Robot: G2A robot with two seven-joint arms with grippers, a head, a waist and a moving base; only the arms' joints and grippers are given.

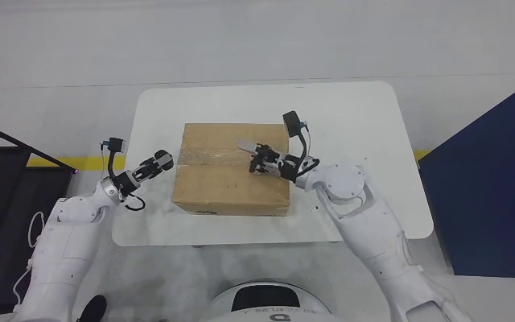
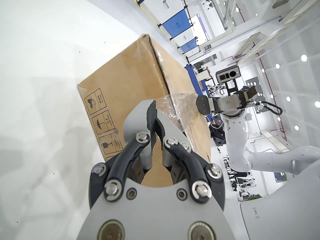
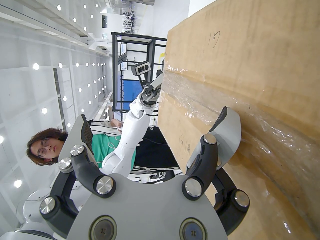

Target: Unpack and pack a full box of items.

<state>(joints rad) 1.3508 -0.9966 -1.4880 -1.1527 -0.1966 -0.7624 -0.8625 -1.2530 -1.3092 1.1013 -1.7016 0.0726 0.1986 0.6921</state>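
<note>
The left gripper (image 2: 153, 112) is closed at the tape (image 2: 178, 106) end on the box (image 2: 130, 81), hold unclear; the right gripper (image 3: 155, 123) gapes empty, one finger (image 3: 226, 126) touching the tape.

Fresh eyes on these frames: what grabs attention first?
A sealed cardboard box sits in the middle of the white table. The right gripper hovers open just above the box top, next to the clear tape along its seam. The left gripper, shut, is at the box's left end, close to the tape's crinkled loose end.
</note>
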